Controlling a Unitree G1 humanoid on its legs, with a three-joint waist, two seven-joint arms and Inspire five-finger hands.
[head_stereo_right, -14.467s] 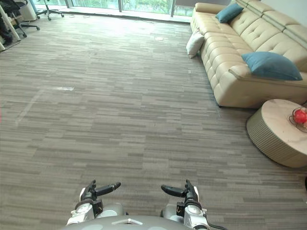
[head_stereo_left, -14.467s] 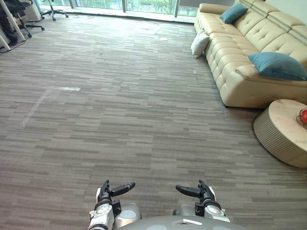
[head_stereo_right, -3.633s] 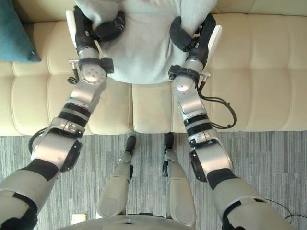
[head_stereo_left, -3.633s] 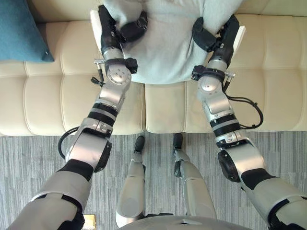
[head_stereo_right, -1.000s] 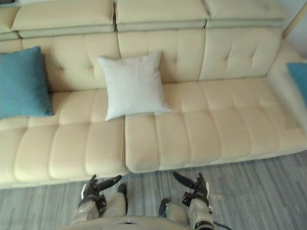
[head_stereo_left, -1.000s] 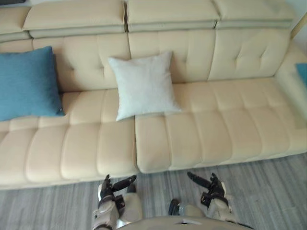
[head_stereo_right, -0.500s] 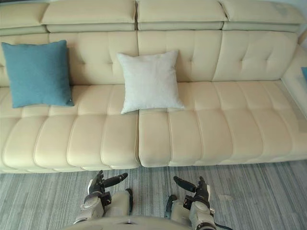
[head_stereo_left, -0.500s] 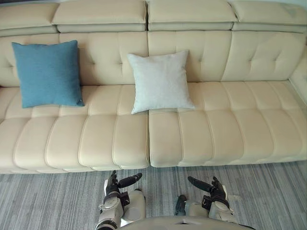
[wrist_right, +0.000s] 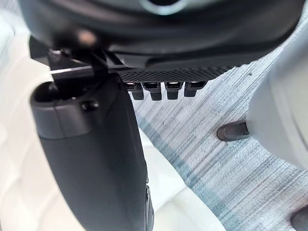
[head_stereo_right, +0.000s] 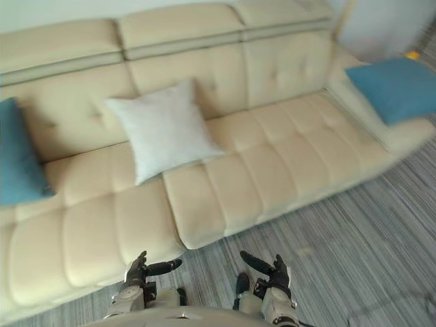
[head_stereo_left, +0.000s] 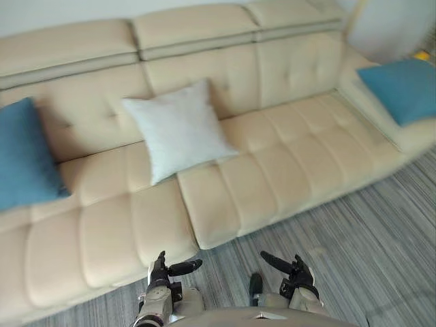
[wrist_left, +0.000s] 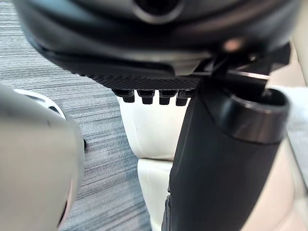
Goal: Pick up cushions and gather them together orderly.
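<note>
A grey striped carpet floor [head_stereo_left: 354, 231] runs in front of a long cream tufted leather sofa [head_stereo_left: 272, 170], whose seat and backrest take up most of both eye views. The white square fabric cushion [head_stereo_left: 178, 129] stands tilted against the backrest near the middle of the sofa, its lower corner resting on the seat. A blue fabric cushion [head_stereo_left: 24, 157] leans on the backrest at the sofa's left end, well apart from the white one. A second blue cushion [head_stereo_left: 402, 88] lies at the far right end, also well apart. Low in the eye views, over the carpet just in front of the sofa, the left hand [head_stereo_left: 163, 272] and the right hand [head_stereo_left: 296, 269] are both empty, thumbs pointing toward each other and fingers loosely extended. The wrist views add the close detail. Past the left hand's dark thumb [wrist_left: 216, 159] and row of fingertips [wrist_left: 149, 95] lies the sofa's cream front edge beside the carpet. Past the right hand's thumb [wrist_right: 96, 159] and fingertips [wrist_right: 163, 89] lie striped carpet and pale upholstery.
</note>
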